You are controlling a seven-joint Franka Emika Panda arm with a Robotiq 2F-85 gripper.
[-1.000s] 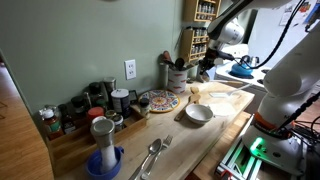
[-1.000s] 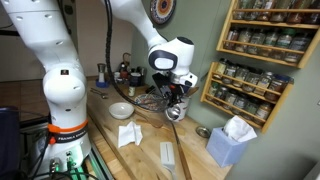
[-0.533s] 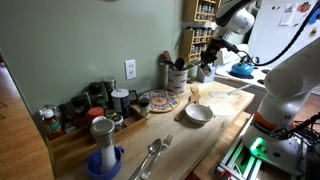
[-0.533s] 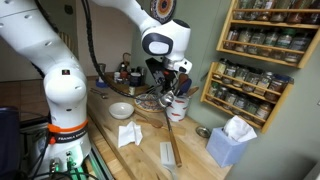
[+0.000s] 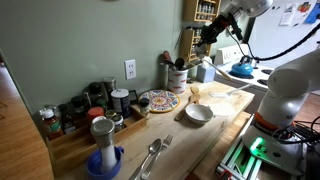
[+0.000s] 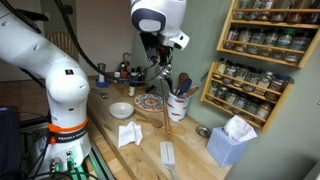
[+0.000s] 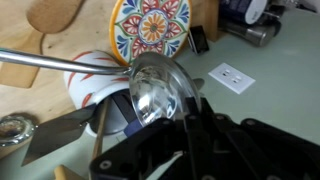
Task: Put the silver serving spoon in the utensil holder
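My gripper [image 7: 165, 128] is shut on the silver serving spoon [image 7: 158, 92]. In the wrist view the spoon's shiny bowl sits just ahead of the jaws and its handle runs off to the left. Below the spoon stands the utensil holder [image 7: 92, 82], a pale cream crock with a red pattern and wooden utensils in it. In both exterior views the gripper [image 5: 207, 30] [image 6: 160, 58] hangs high above the counter, up and to one side of the holder [image 5: 177, 76] [image 6: 178, 104].
A patterned plate [image 5: 158, 101] [image 7: 150, 25] and a white bowl [image 5: 198, 113] [image 6: 121, 110] lie beside the holder. One more silver spoon, a silver fork and a blue mug [image 5: 103, 160] sit at the counter's near end. Jars [image 5: 100, 100] line the wall. A spice rack [image 6: 255, 60] hangs close to the holder.
The gripper has risen well above the counter with the spoon.
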